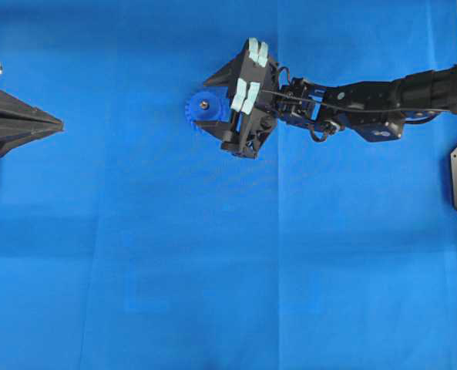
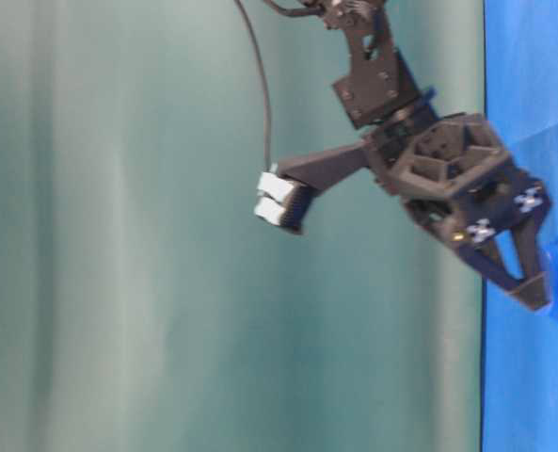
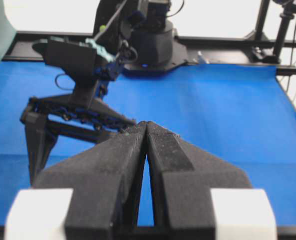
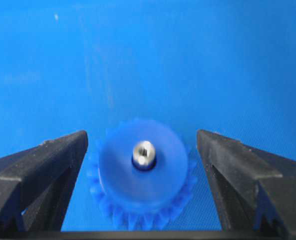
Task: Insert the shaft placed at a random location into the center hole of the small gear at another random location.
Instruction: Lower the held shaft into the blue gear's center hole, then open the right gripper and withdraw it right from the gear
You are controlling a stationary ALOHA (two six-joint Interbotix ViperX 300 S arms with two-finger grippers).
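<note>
While shaft (image 4: 144, 152) sits in small gear (image 4: 142, 172) hub, right tool (image 4: 142, 150) spread wide (empty); left tool (image 3: 146, 131) closed, empty.

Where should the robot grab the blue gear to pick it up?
Probably by its toothed rim, from straight above: the small gear lies flat with the shaft already in its hub, and the right gripper hangs open with one finger either side.

The small gear (image 4: 142, 172) looks like smooth, matt blue plastic. The shaft (image 4: 144, 152) is shiny silvery metal. The surface (image 1: 213, 270) wears creased matt blue cloth. The left tool (image 3: 147, 131) has rough, grainy black plastic fingers (image 3: 113, 165).
</note>
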